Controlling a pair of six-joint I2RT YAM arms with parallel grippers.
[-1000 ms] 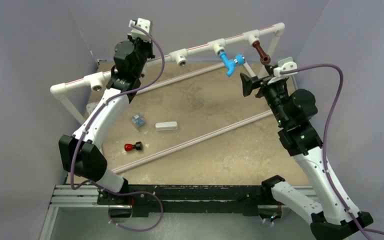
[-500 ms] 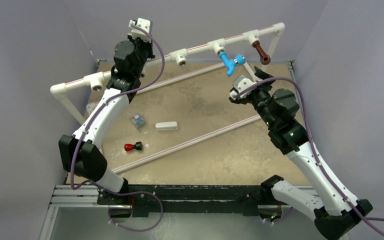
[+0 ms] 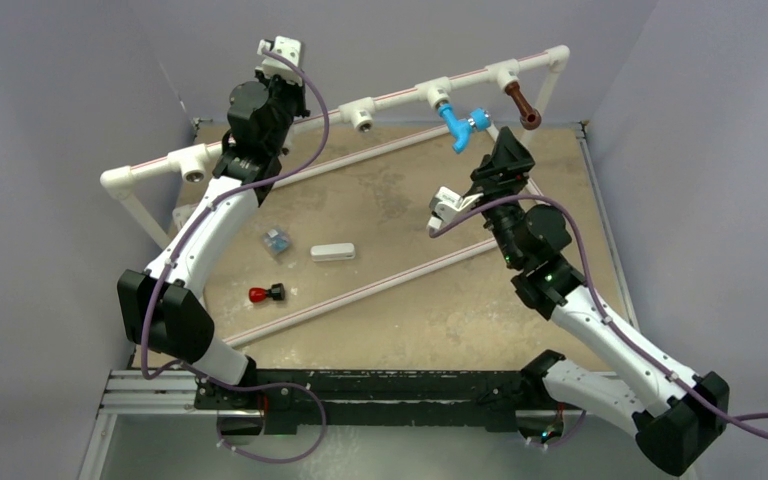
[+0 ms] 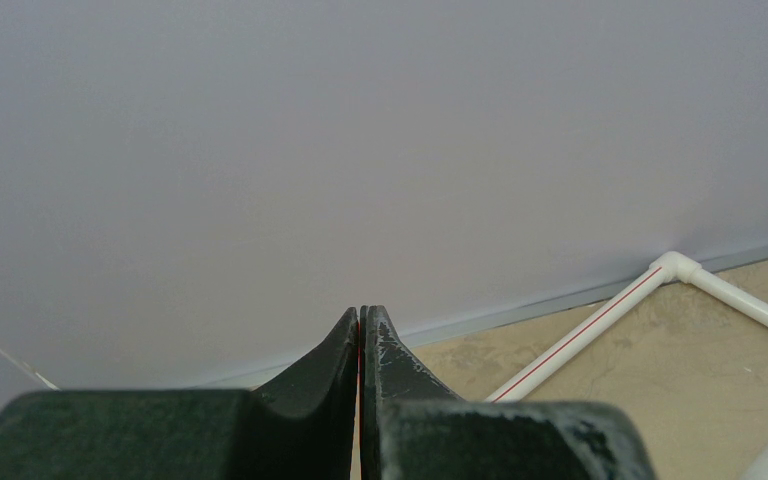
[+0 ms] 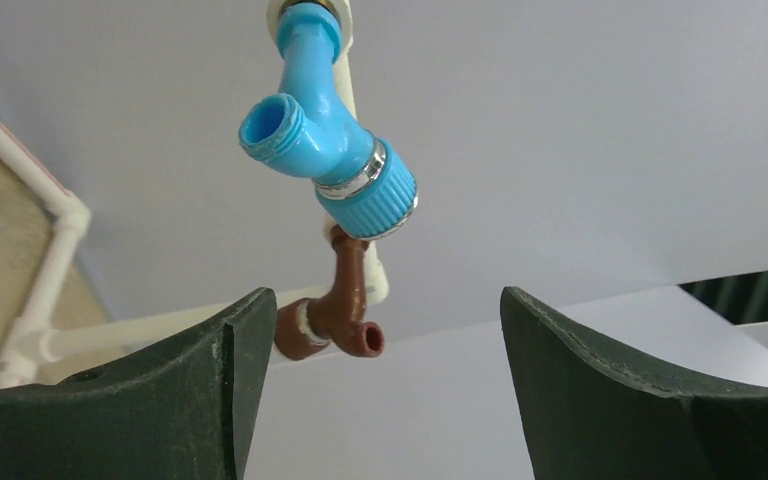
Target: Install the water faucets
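Note:
The bright blue water faucet (image 3: 463, 124) hangs from a white tee on the back pipe rail (image 3: 400, 92). The dark brown faucet (image 3: 522, 105) hangs from the tee to its right. In the right wrist view the blue faucet (image 5: 330, 150) is above the jaws and the brown one (image 5: 340, 315) is behind it, near the left finger. My right gripper (image 5: 385, 295) stands open just below and in front of them (image 3: 507, 145), holding nothing. My left gripper (image 4: 360, 312) is shut and empty, raised at the rail's left part and facing the back wall.
A white rectangular block (image 3: 332, 252), a small clear-blue piece (image 3: 277, 240) and a red-and-black piece (image 3: 266, 294) lie on the tan table left of centre. Two white pipes (image 3: 400, 280) of the frame lie diagonally across it. Open tee sockets (image 3: 362, 118) (image 3: 195, 172) face forward on the rail.
My right arm has swung left and lower, away from the brown faucet, and its open gripper now points up at the faucets. The left arm has not moved.

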